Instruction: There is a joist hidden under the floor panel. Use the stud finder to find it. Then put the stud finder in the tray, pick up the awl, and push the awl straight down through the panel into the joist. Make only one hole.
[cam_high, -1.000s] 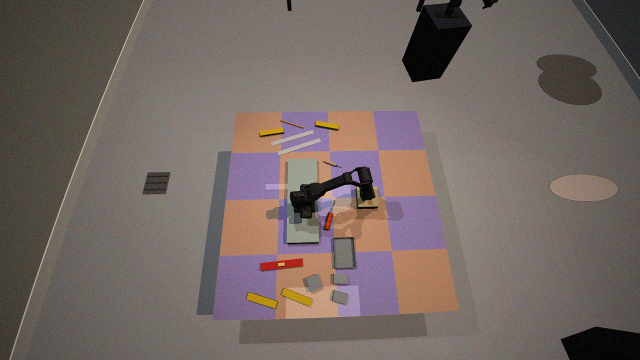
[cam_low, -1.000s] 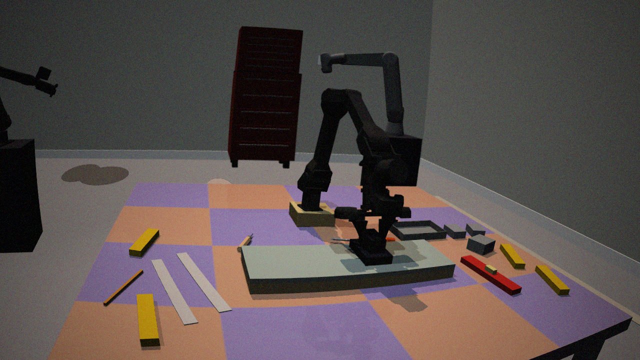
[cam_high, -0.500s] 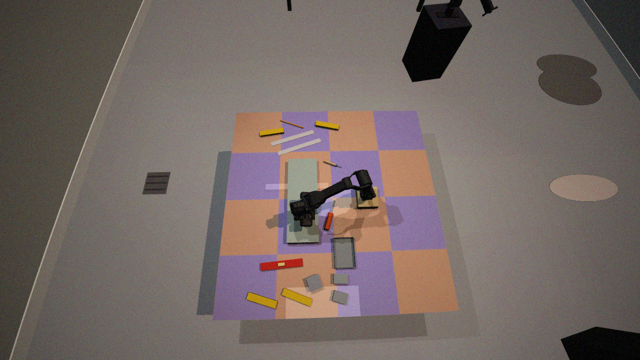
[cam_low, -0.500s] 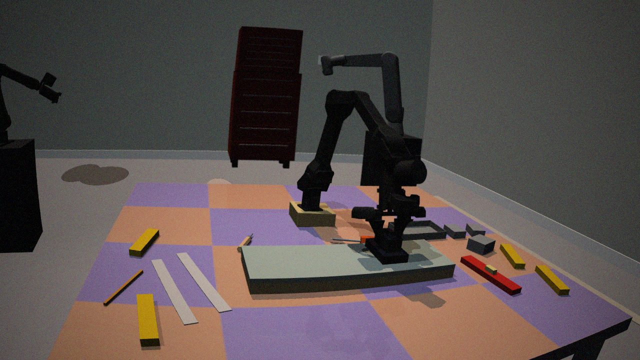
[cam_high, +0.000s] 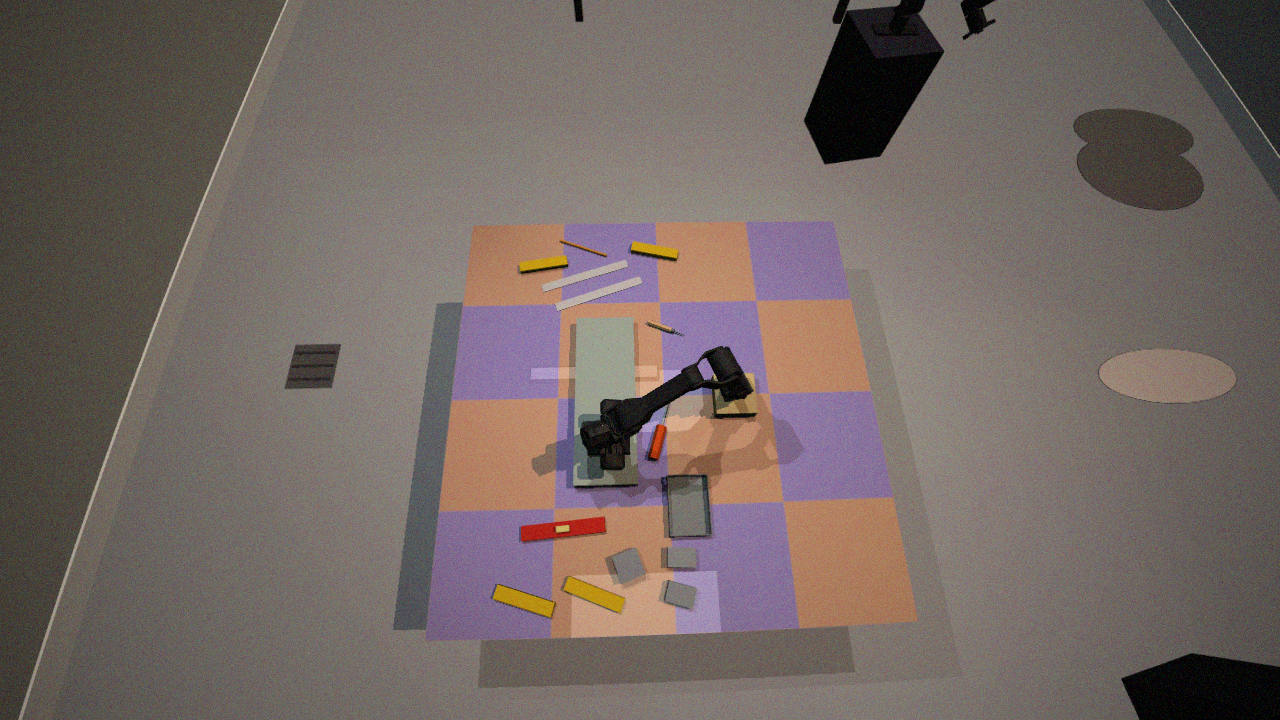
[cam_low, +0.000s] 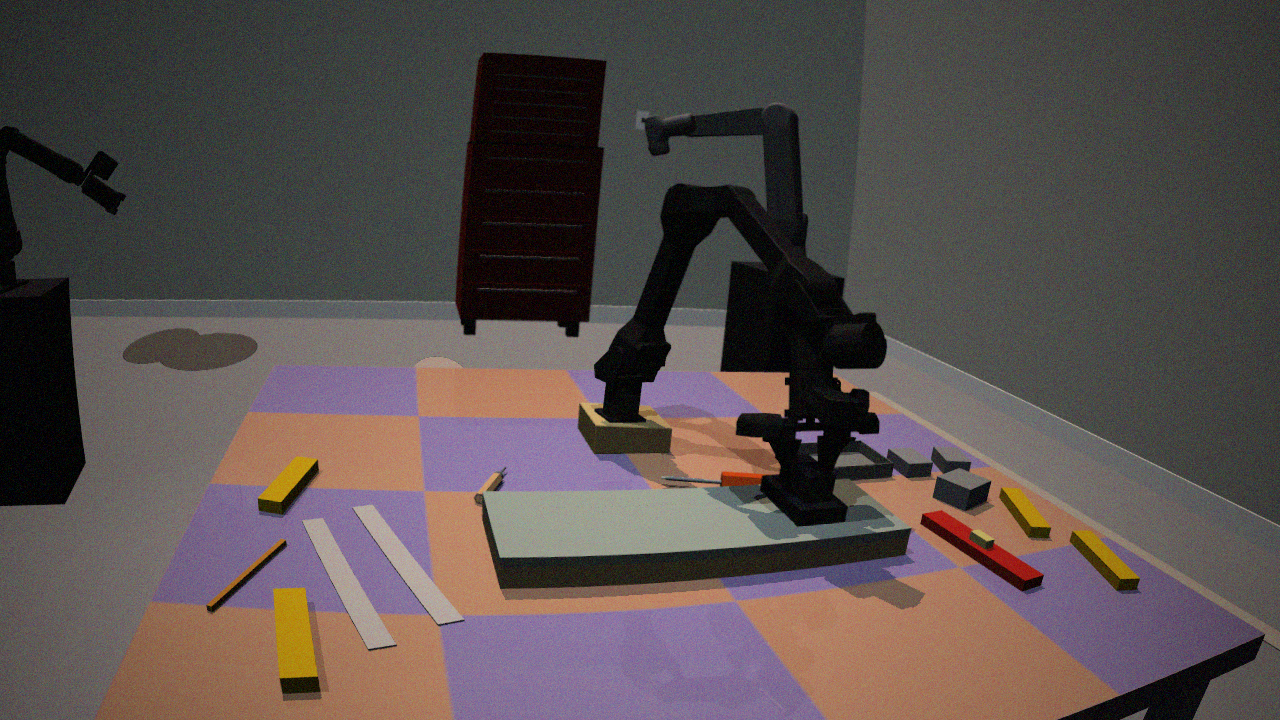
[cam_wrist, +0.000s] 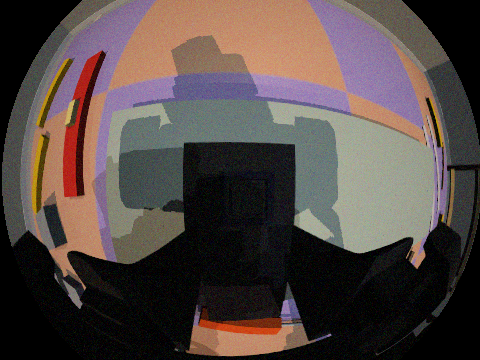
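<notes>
My gripper (cam_high: 614, 437) (cam_low: 808, 474) (cam_wrist: 240, 226) is shut on the black stud finder (cam_low: 805, 506) (cam_wrist: 240, 165), whose window is dark in the wrist view. The stud finder sits on or just above the pale green floor panel (cam_high: 605, 349) (cam_low: 608, 528) (cam_wrist: 385, 190), near the panel's tray-side end. The joist is hidden. An orange-handled tool with a thin shaft, apparently the awl (cam_high: 657, 442) (cam_low: 741, 479) (cam_wrist: 240, 327), lies beside the panel on the arm base's side. The grey tray (cam_high: 687, 507) (cam_low: 865, 469) stands near that end and looks empty. No hole shows; the arm hides part of the panel.
A small tan-handled tool (cam_high: 662, 327) (cam_low: 489, 483) lies near the panel's far end. A red level (cam_high: 583, 526) (cam_low: 1009, 561) (cam_wrist: 75, 165), grey blocks (cam_high: 627, 565) (cam_low: 961, 488) and yellow bars (cam_high: 594, 594) lie past the tray-side end. White strips (cam_high: 598, 293) lie past the other end.
</notes>
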